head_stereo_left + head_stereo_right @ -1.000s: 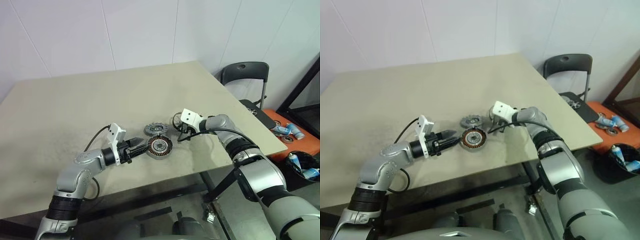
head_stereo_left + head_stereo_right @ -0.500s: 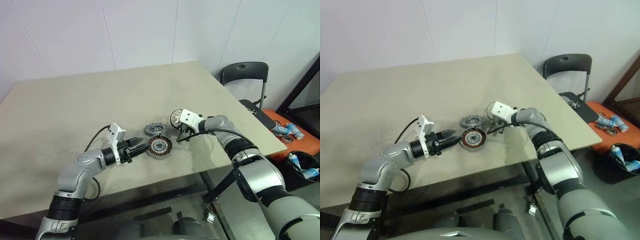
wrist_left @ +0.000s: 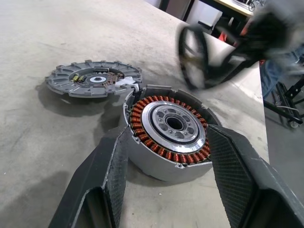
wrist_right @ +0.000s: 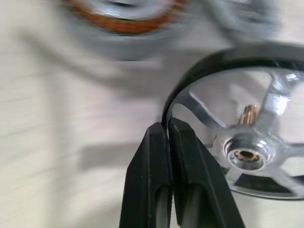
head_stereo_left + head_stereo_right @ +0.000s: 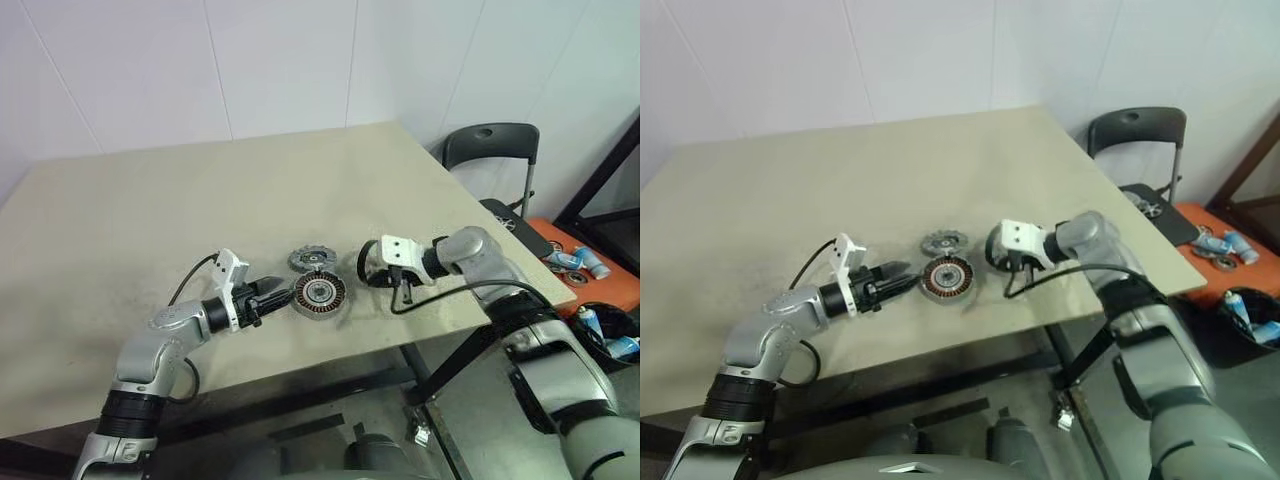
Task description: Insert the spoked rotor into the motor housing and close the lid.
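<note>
Now your right gripper (image 4: 167, 130) is clenched on the spoked rotor's (image 4: 247, 137) rim, just right of the motor housing (image 5: 318, 294). The left gripper (image 3: 164, 156) brackets the housing on the desk (image 5: 150, 210), the lid (image 5: 310, 260) just beyond; next, lay the rotor flat and centre it over the windings.

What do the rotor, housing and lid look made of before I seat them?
Rotor: bright polished metal spokes and hub, smooth black rim, maybe rubber or coated; a brassy pin at the centre. Housing: coppery wire windings around a machined silver core, in a dull grey shell that looks like cast metal. Lid: matte grey ribbed disc, likely cast metal, with small copper-coloured parts inside.
</note>
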